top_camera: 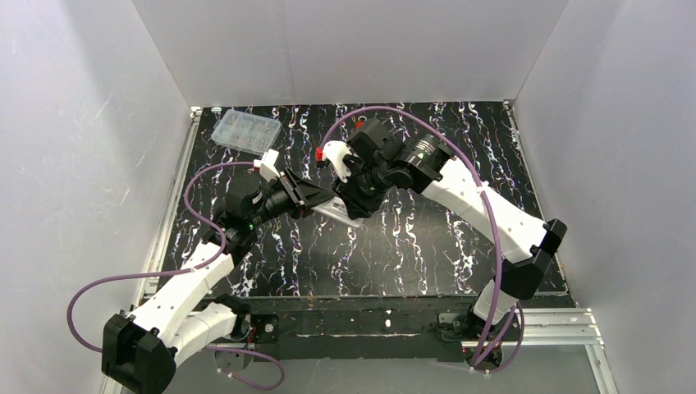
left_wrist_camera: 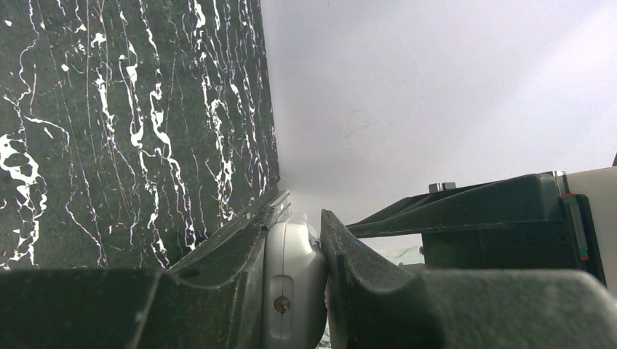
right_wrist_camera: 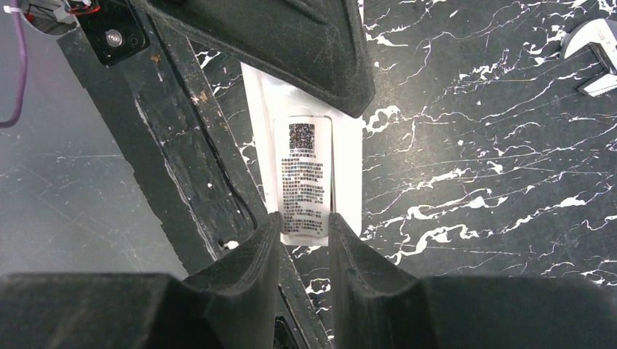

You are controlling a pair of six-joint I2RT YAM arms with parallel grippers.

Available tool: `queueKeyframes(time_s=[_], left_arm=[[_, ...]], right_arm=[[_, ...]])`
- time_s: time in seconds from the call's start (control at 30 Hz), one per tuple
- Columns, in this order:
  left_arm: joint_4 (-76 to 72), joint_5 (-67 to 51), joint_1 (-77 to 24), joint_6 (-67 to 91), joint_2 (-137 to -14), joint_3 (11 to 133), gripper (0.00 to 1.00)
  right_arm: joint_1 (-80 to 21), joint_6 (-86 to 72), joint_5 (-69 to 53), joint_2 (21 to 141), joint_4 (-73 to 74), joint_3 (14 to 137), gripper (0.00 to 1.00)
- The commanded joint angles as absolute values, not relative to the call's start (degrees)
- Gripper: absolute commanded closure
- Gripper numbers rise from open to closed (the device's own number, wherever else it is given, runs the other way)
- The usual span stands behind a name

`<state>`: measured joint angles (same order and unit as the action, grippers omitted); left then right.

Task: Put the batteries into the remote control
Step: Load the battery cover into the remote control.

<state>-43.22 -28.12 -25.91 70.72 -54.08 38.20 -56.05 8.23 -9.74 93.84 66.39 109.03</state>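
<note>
Two arms meet over the middle of the black marbled table [top_camera: 427, 246], and between them is one remote control [top_camera: 345, 213], the only one in sight. From above it shows as a white sliver held just over the table, tilted, with a gripper at each end.

The left gripper [left_wrist_camera: 304, 214] is pinching the remote. In the left wrist view its two dark fingers press against the two opposite faces of the white body, one on each side with no gap, and the rounded white end pokes up between them.

The right gripper [right_wrist_camera: 304, 218] sits at the other end. In its wrist view the remote lies lengthwise with its back facing the camera, carrying one pale printed label [right_wrist_camera: 302, 174] with a square code at the top. The two fingers stand only narrowly apart, with the near end of that labelled strip between them. They look to be touching its edges, but I cannot tell whether they squeeze it or merely flank it.

One clear plastic compartment box [top_camera: 244, 131] rests on the table near the far left corner, well apart from the remote and both grippers. Two purple cables [top_camera: 484, 197] loop along the arms, one each.
</note>
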Motion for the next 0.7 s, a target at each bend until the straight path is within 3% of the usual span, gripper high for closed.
queueKeyframes(time_s=[0.0,0.17,0.3,0.5,0.67], left_arm=[[-48.1,-31.0,-25.8,71.5,-53.5,39.7,1.00],[-48.7,-31.0,-25.8,72.0,-53.5,39.8,1.00],[-50.0,-30.8,-25.8,72.9,-54.0,39.5,1.00],[-50.3,-30.3,-25.8,73.1,-53.7,38.8,1.00],[-50.4,-30.4,-25.8,73.1,-53.9,38.7,1.00]], right_arm=[[-56.4,9.1,-10.5,95.0,65.1,112.3,0.89],[-56.4,9.3,-11.1,95.4,65.3,112.7,0.89],[-56.4,9.2,-10.7,95.4,64.8,112.4,0.72],[-56.5,9.7,-10.3,95.3,64.2,112.1,0.56],[-56.5,9.9,-9.6,94.8,63.9,111.9,0.50]])
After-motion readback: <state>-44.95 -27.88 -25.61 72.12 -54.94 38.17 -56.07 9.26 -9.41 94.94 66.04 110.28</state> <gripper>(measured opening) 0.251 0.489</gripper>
